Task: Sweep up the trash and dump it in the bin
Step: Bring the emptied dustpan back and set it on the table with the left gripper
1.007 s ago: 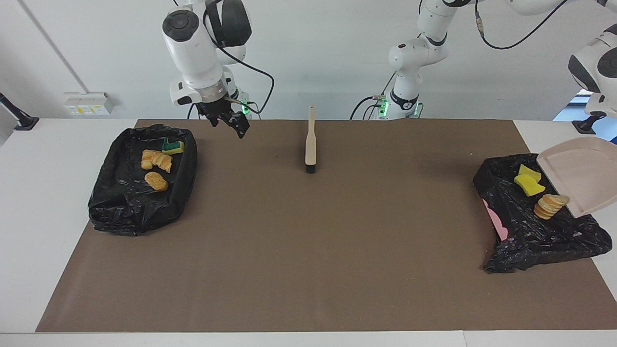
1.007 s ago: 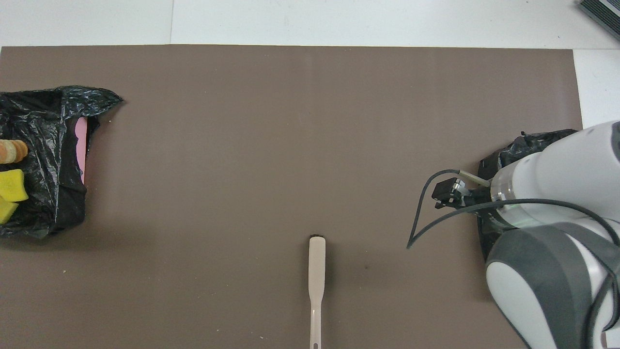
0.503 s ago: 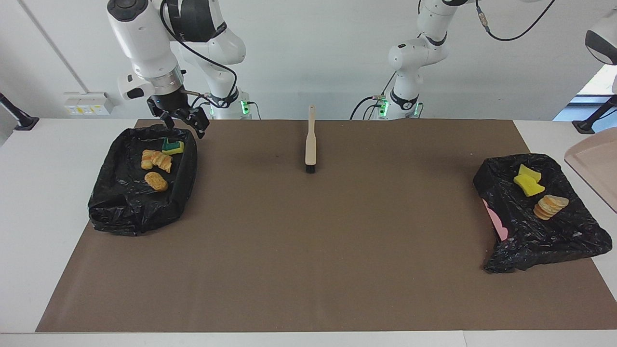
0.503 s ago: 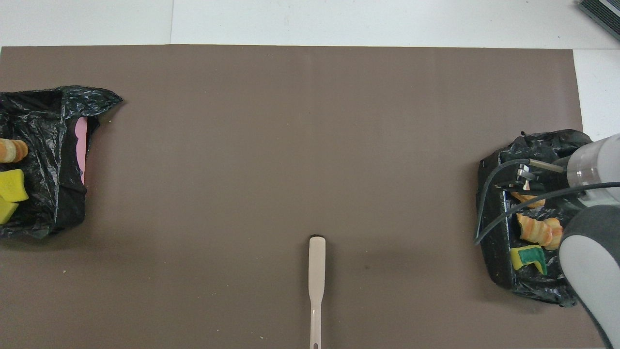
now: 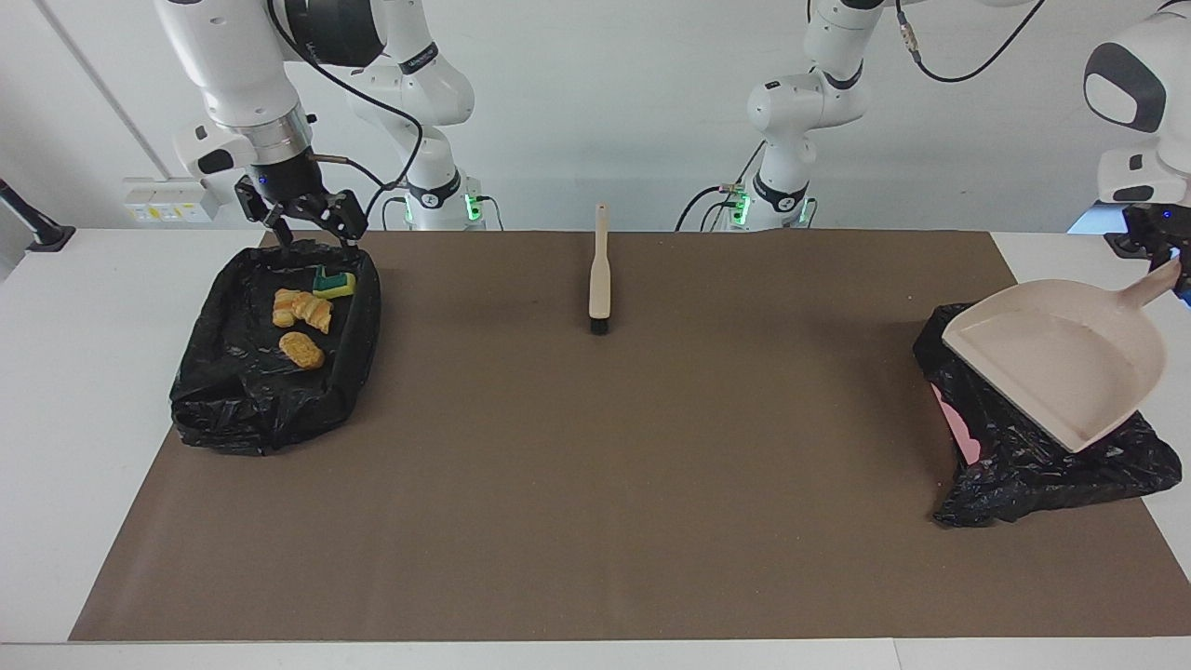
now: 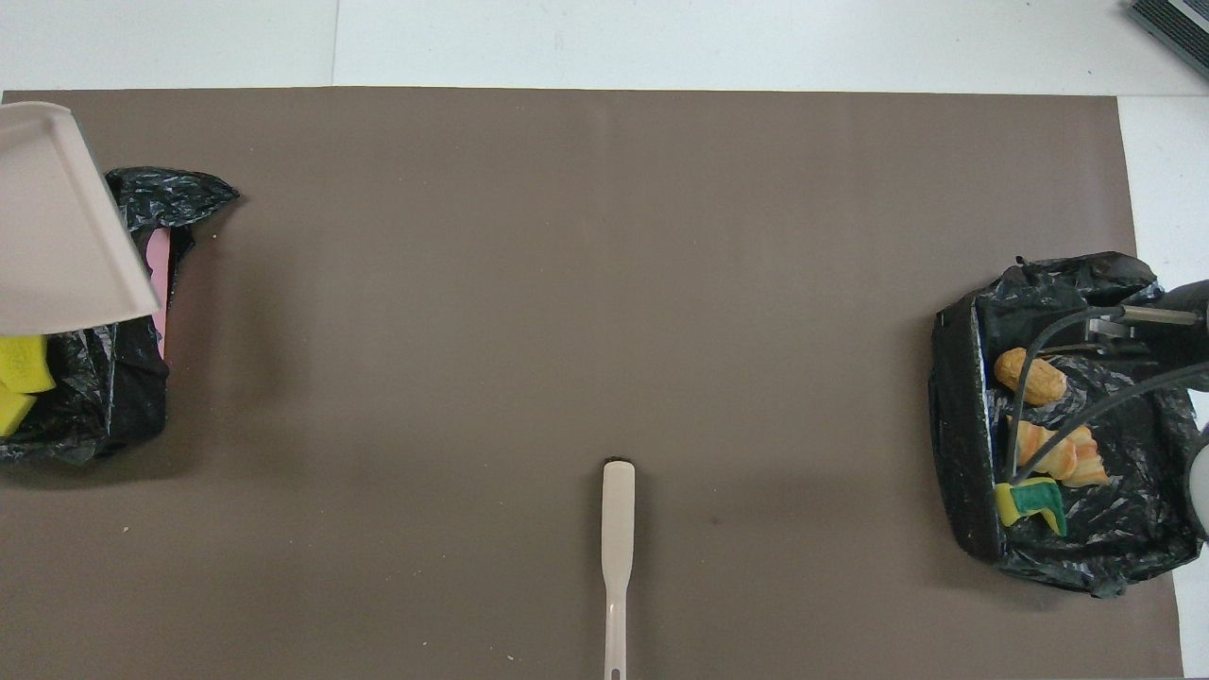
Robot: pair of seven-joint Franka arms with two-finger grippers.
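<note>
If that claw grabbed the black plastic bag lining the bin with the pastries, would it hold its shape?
Probably not. The crinkled black plastic bin liner looks thin, sagging in folds over the rim, so it would likely bunch up. It looks light, so the striped orange pastry lumps might slide.

Bright, even, diffuse light; both views sharp, no motion blur. Soft faint shadows on brown mat [image 5: 595, 447] around the brush [image 5: 599, 279]. Small speckled glare on black bin liner [image 5: 270, 391] toward right arm's end.

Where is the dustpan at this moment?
The dustpan hangs over the black-lined bin at the left arm's end of the table, its handle in the left tool.
</note>
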